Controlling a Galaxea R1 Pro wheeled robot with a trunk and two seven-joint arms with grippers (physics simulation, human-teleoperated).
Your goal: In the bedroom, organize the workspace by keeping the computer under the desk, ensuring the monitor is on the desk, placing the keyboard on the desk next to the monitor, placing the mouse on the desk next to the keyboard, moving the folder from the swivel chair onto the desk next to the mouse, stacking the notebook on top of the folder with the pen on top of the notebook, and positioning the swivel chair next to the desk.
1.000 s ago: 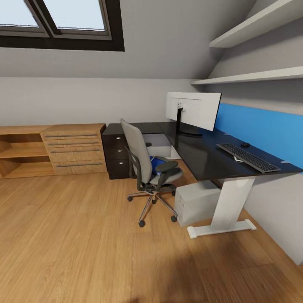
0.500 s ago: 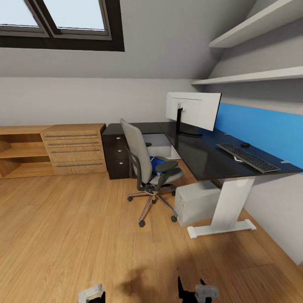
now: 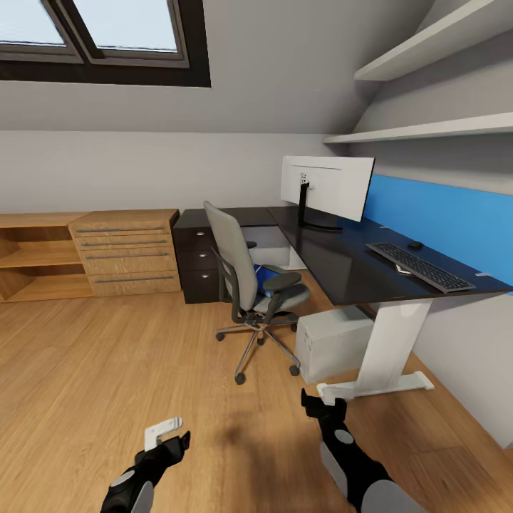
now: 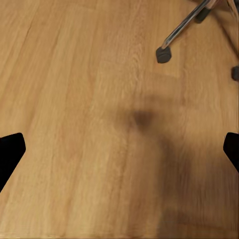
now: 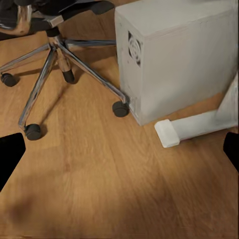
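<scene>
Folder (image 3: 265, 276) on swivel chair (image 3: 249, 285) seat, frame centre, mostly hidden by armrest. Likely light, thin, stiff, slick; pinch exposed edge. Left gripper (image 3: 165, 436) lower left and right gripper (image 3: 322, 407) lower centre-right both spread wide, empty, over floor (image 3: 107, 370).

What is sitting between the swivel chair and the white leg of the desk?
The computer, a white tower case on the floor under the desk, stands between the swivel chair and the desk's white leg, seen in the head view.
</scene>
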